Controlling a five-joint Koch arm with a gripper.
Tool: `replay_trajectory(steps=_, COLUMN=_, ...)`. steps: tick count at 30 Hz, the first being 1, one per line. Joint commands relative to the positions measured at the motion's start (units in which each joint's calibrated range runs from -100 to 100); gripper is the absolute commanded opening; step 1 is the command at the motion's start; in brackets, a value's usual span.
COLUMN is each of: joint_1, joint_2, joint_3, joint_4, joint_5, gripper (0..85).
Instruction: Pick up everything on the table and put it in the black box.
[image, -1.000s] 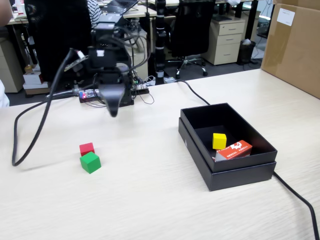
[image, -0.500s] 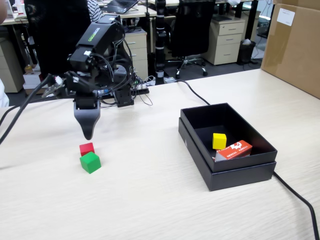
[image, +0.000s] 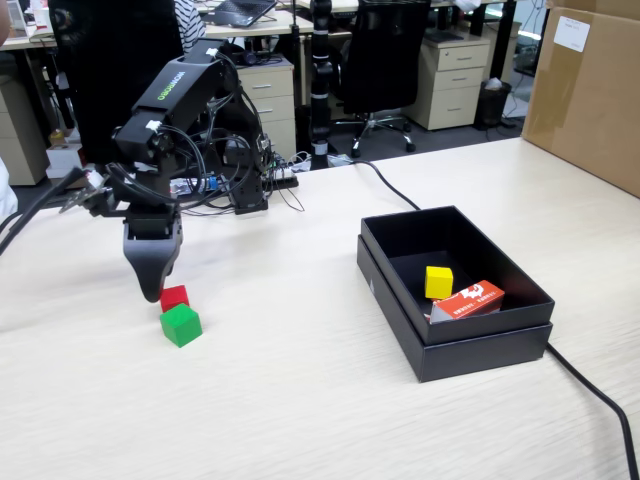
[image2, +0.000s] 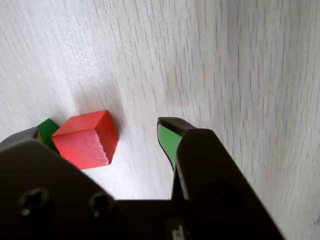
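Red, the smooth small cube (image2: 85, 140) sits on pale wood-grain table (image: 300, 400), between the matte black gripper's (image2: 97, 135) wide-spread, empty fingers, green cube (image: 181, 325) just beside.

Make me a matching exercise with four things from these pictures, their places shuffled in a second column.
Things:
1. yellow cube
2. red cube
3. green cube
4. gripper

Places:
A. on the table, in front of the red cube in the fixed view
B. in the black box
C. on the table, between the open jaws
D. lowered over the red cube

Pairs: 1-B, 2-C, 3-A, 4-D
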Motion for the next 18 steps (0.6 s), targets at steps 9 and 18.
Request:
replay_trajectory(steps=9, joint_1=1.3, joint_2=3.6, joint_3=4.3, joint_4=0.9, joint_5=0.7, gripper=46.3)
replay_trajectory(steps=18, joint_1=1.3, joint_2=3.5, joint_3=3.0, joint_4=0.9, joint_5=0.7, gripper=32.4)
